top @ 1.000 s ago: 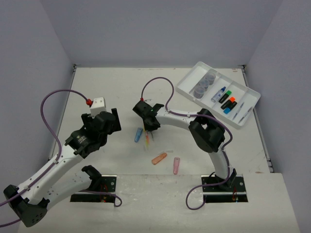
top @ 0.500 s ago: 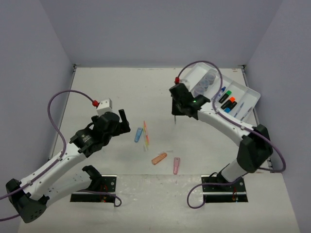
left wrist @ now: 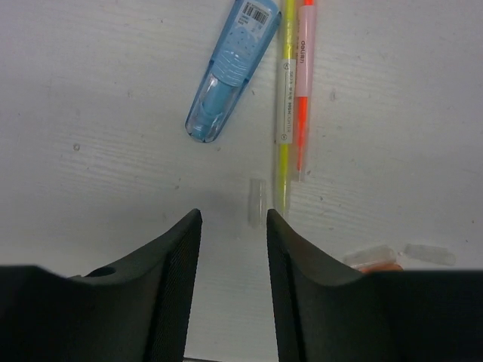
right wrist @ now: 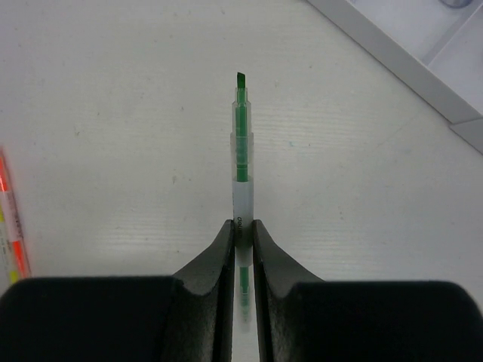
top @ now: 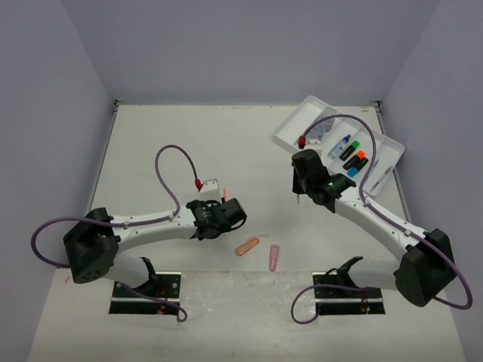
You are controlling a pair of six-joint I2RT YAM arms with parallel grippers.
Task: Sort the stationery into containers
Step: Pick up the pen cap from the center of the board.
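The right gripper (right wrist: pixel 241 226) is pinching a thin green pen (right wrist: pixel 241 143), whose long axis runs straight out from the fingers to 12 o'clock. The white tray (right wrist: pixel 400 59) lies off at 2 o'clock with only a corner in view, and this arm is the nearer one to it. The left gripper (left wrist: pixel 234 226) hangs with its jaws apart and holds nothing, and a blue capsule (left wrist: pixel 230 75) lies at its 12. Seen from above, that arm hides whatever lies beneath it.

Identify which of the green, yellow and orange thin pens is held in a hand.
The green pen, clamped in the right hand; the yellow pen and orange pen lie side by side on the table.
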